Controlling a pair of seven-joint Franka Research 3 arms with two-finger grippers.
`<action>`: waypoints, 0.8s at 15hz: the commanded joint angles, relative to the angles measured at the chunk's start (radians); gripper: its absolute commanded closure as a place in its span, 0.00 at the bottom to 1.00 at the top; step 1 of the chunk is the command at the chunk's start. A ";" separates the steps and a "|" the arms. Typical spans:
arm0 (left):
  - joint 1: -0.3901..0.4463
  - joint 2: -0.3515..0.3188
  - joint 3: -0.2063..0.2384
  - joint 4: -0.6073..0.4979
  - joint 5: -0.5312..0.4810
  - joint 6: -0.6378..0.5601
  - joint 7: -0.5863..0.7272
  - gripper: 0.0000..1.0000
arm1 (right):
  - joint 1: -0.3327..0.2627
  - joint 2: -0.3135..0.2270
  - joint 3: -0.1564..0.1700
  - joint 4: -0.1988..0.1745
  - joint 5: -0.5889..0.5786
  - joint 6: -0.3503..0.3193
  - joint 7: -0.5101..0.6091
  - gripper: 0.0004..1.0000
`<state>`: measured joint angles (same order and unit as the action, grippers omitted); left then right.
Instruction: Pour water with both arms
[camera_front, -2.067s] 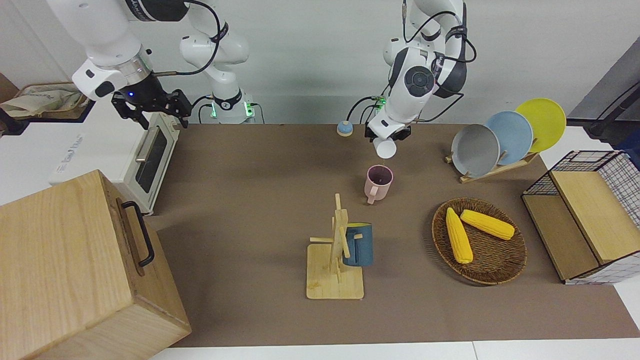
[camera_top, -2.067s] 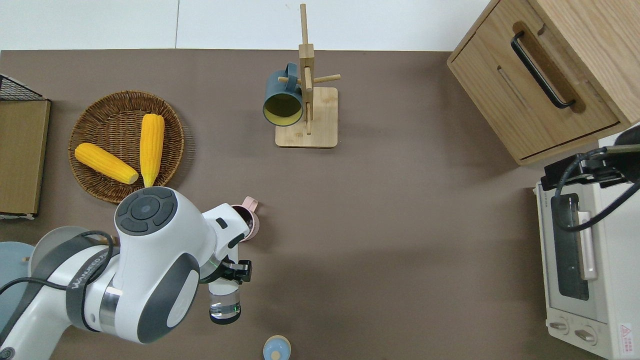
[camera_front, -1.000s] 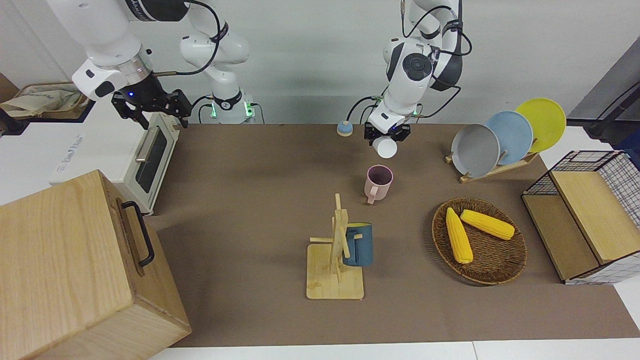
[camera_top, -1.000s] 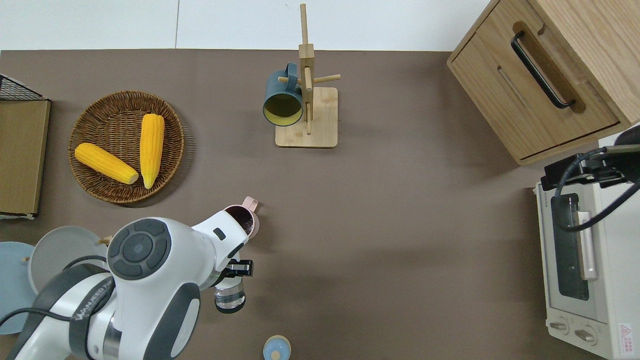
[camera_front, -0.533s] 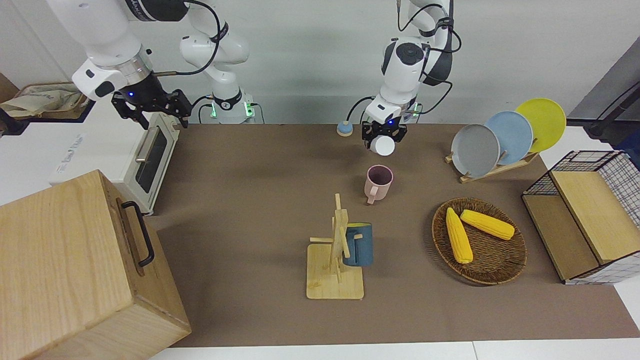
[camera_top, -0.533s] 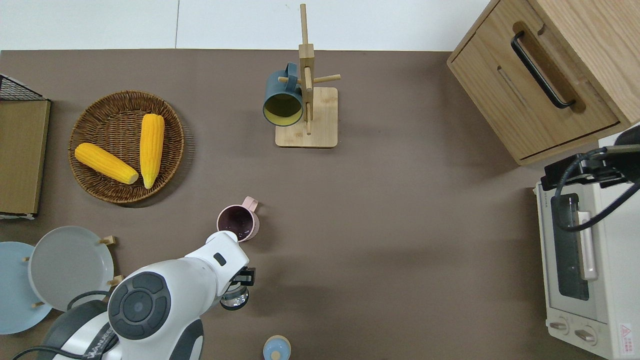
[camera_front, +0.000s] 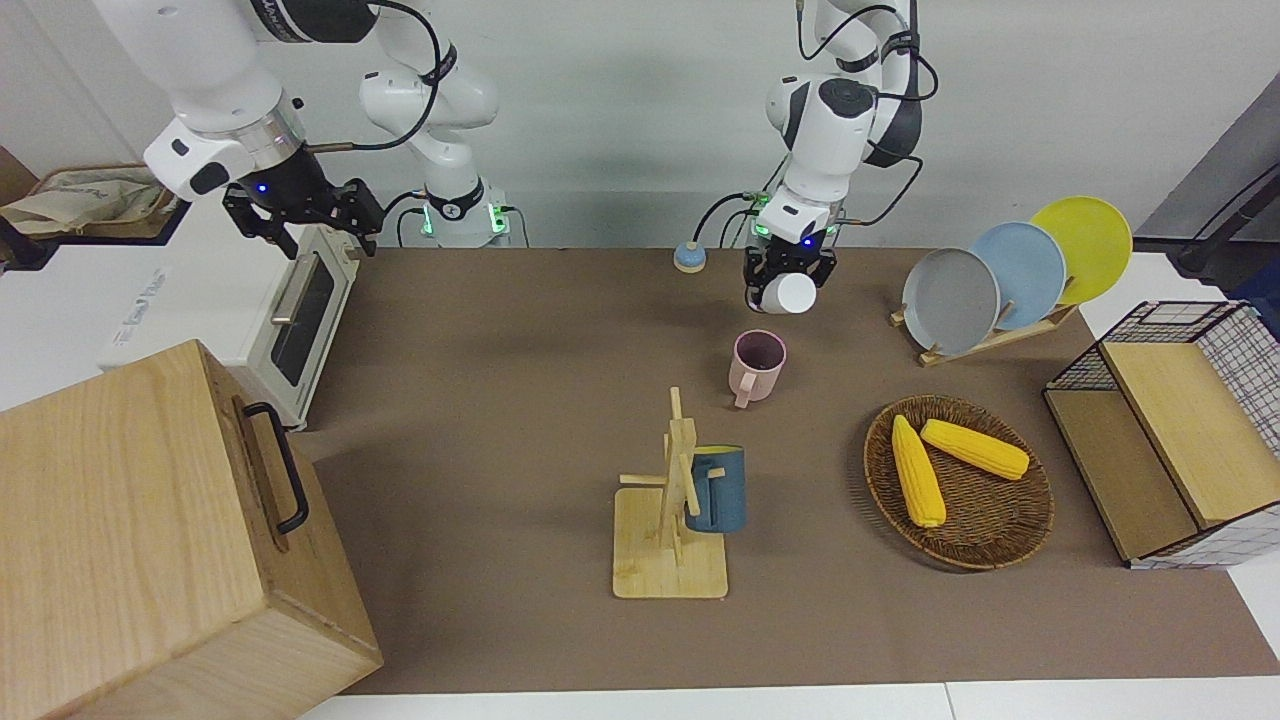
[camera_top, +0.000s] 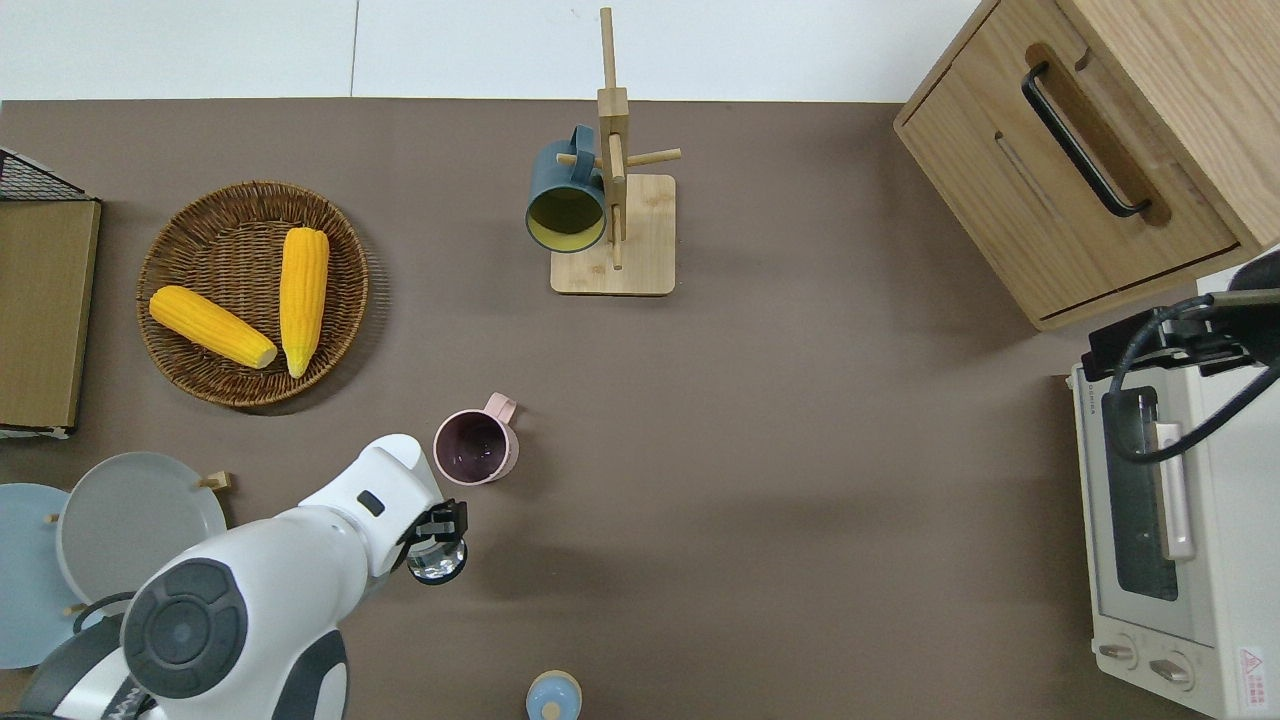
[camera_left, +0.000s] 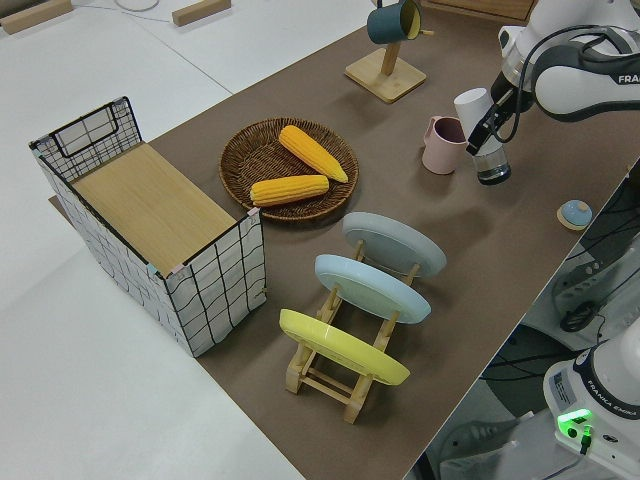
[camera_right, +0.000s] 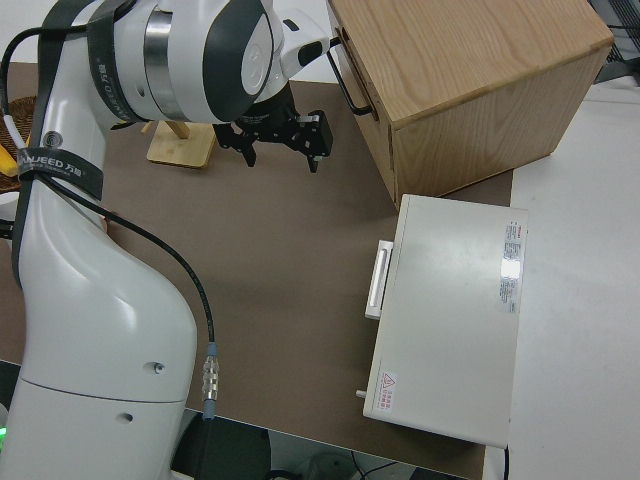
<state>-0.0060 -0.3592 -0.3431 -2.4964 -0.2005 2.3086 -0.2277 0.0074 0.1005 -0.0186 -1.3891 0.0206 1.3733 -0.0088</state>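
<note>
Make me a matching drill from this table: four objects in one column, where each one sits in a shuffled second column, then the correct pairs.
Objects
1. white and clear container
2. blue mug
3. corn cobs
4. pink mug

Places
A. in the wicker basket
B. standing on the brown mat, nearer to the robots than the wooden mug rack
C. held by the left gripper
D. hanging on the wooden mug rack

Pairs: 1-C, 2-D, 3-A, 4-B
</note>
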 joint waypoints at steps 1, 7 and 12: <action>0.081 -0.076 0.003 -0.019 -0.001 0.060 0.025 1.00 | -0.006 -0.021 0.003 -0.024 0.010 0.004 -0.019 0.01; 0.299 -0.064 0.003 0.086 0.000 0.144 0.139 1.00 | -0.006 -0.021 0.003 -0.024 0.010 0.004 -0.019 0.01; 0.451 0.003 0.003 0.276 0.000 0.143 0.212 1.00 | -0.006 -0.021 0.003 -0.024 0.010 0.004 -0.019 0.01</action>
<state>0.3676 -0.4027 -0.3324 -2.3482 -0.2003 2.4518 -0.0721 0.0074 0.1004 -0.0186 -1.3891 0.0206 1.3733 -0.0088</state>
